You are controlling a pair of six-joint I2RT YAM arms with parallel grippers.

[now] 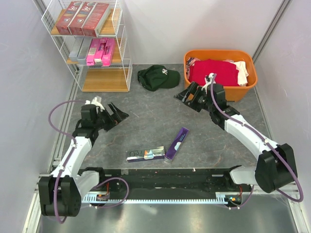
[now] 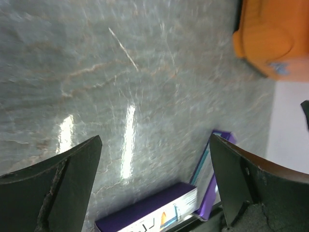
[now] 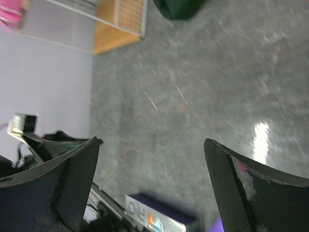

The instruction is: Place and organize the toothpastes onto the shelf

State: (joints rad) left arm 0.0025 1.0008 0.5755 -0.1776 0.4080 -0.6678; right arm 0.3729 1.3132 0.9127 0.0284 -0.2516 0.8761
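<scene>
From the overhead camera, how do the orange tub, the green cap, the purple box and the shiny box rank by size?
1. orange tub
2. green cap
3. purple box and shiny box: they look about alike, so I won't rank them.

A robotics lab cell: pale walls (image 1: 194, 29) are boxing in a grey tabletop (image 1: 146, 121), and a left arm (image 1: 73, 150) and right arm (image 1: 245, 131) are sitting bolted to a rail (image 1: 160, 196).

A grey stone-patterned desk (image 1: 146, 114) is carrying a holographic toothpaste box (image 1: 145, 155) lying just beside a purple toothpaste box (image 1: 177, 143) near the front, a dark green cap (image 1: 158, 77), an orange tub (image 1: 218, 52), and a white wire shelf (image 1: 104, 80) holding red boxes (image 1: 81, 18), grey boxes (image 1: 79, 48) and pink boxes (image 1: 100, 51).
</scene>
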